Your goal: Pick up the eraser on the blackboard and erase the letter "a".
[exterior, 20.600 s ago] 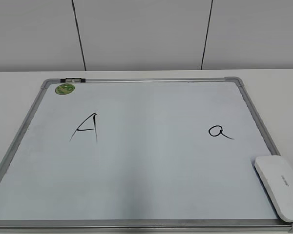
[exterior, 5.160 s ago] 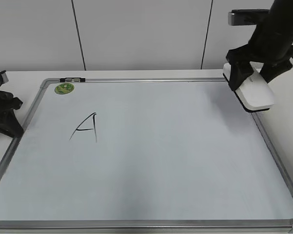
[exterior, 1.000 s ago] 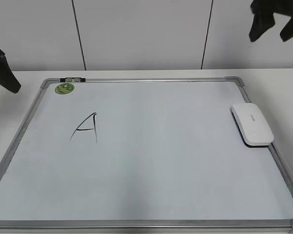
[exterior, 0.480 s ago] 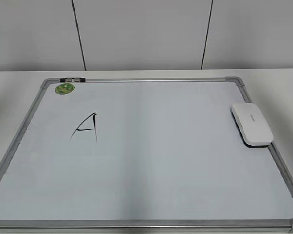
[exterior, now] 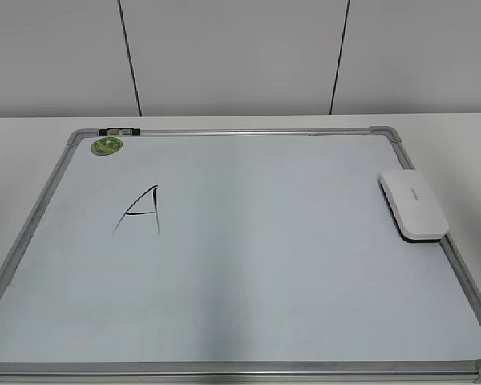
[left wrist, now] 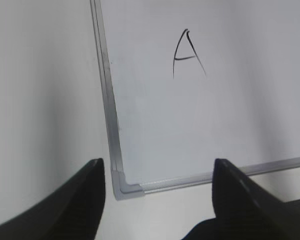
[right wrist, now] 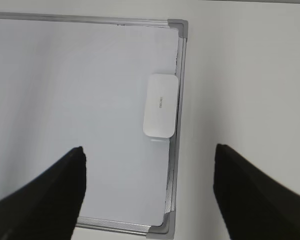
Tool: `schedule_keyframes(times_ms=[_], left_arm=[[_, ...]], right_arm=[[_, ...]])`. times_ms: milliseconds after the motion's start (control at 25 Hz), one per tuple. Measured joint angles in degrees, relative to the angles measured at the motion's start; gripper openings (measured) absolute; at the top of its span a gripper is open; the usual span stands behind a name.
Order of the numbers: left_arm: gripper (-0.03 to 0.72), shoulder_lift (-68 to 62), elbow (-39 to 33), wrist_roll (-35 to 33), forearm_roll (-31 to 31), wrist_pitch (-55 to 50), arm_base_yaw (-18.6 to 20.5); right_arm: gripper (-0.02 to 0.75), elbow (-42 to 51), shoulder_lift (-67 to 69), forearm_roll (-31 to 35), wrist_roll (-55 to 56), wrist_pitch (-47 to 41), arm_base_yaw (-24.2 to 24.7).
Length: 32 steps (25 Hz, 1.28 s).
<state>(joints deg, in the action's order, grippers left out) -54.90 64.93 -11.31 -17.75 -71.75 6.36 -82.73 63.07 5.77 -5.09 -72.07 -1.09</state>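
The blackboard point(exterior: 248, 273) is a white board in a silver frame, lying flat on the table. The white eraser point(exterior: 414, 204) lies on it against the right frame rail; it also shows in the right wrist view point(right wrist: 160, 105). No small letter "a" shows on the board. A capital "A" point(exterior: 140, 210) stands at the left, also in the left wrist view point(left wrist: 187, 52). My left gripper point(left wrist: 157, 195) is open and empty, high above the board's near left corner. My right gripper point(right wrist: 149, 192) is open and empty, high above the board's right side. Neither gripper shows in the exterior view.
A round green sticker point(exterior: 107, 145) sits at the board's far left corner, next to a small clip point(exterior: 119, 130) on the frame. White table point(exterior: 465, 152) surrounds the board. A grey panelled wall point(exterior: 232, 56) stands behind.
Moments ago both grippers hung at the top corners of the exterior view; they have since risen out of it. The eraser and the board have not moved.
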Motion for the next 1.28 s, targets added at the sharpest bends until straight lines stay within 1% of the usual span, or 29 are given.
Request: schedule_keyframes(times_ms=[80, 160, 360, 480, 720, 880, 1000, 1160, 1280], left_arm=[[0.490, 4.30, -4.99, 0.87, -0.49, 0.01, 0.00], [0.485, 8.38, -9.44, 1.67, -0.75, 0.23, -1.01], [0.483, 17.15, -19.05, 2.11, -0.76, 0.01, -6.92], [0.482, 22.96, -22.60, 2.20, 0.03, 0.01, -9.18], [0.480, 33.26, -28.42, 4.11, 2.10, -0.23, -10.48], [0.479, 37.75, -32.32, 6.24, 5.18, -0.45, -10.58], [0.479, 39.55, -33.21, 8.02, 6.63, -0.69, -10.62], [0.478, 39.94, -33.31, 8.64, 7.92, 0.08, -10.62], [0.478, 40.04, -33.31, 8.78, 10.24, 1.86, -10.62]], right_arm=[[0.589, 2.52, -4.02, 0.16, 0.46, -0.11, 0.00], [0.589, 5.54, -8.32, 1.09, 0.84, -0.11, 0.00], [0.589, 14.27, -19.69, 2.61, 1.12, -0.23, 0.00], [0.589, 20.23, -28.09, 2.68, 1.53, -0.44, 0.00], [0.589, 31.82, -40.70, 2.18, 1.88, -0.74, 0.00], [0.589, 37.49, -46.09, 0.38, 1.88, -0.74, 0.00], [0.589, 42.02, -49.36, -1.21, 1.88, -0.74, 0.00], [0.589, 48.04, -50.73, -1.93, 1.88, -0.74, 0.00], [0.589, 51.79, -50.87, -2.06, 1.88, -0.89, 0.00]])
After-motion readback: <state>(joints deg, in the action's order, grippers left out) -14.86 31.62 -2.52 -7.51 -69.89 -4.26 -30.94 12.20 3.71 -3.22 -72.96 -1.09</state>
